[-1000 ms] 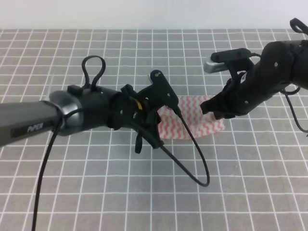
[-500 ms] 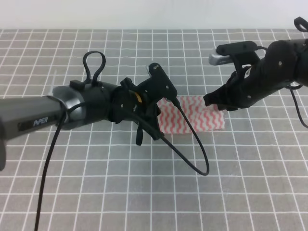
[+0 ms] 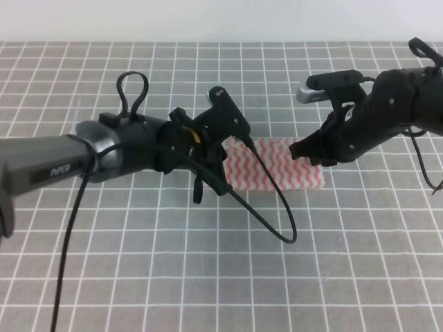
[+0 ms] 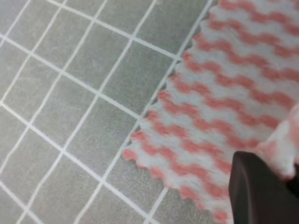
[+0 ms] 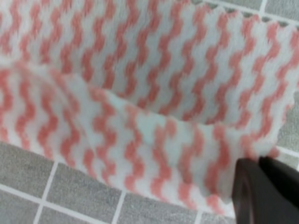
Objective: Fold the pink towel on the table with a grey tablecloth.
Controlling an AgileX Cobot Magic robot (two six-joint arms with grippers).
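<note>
The pink towel (image 3: 280,166), striped pink and white with pinked edges, lies on the table with a grey tablecloth (image 3: 138,263) right of centre. My left gripper (image 3: 225,168) sits at its left end. In the left wrist view a dark finger (image 4: 259,191) shows at the bottom right, with the pink towel (image 4: 224,107) bunched up against it. My right gripper (image 3: 311,153) is at the right end. In the right wrist view a fold of the pink towel (image 5: 140,135) rises toward the dark fingers (image 5: 252,191). Both grippers look shut on the cloth.
A black cable (image 3: 277,214) loops from the left arm down over the grid cloth in front of the towel. The left arm's grey barrel (image 3: 69,166) stretches in from the left edge. The white wall (image 3: 208,21) bounds the far side.
The towel's rounded, sagging front edge has drawn back and now looks straighter and flatter. The right gripper rose, then came down again at the right end. The left gripper shifted slightly back.
</note>
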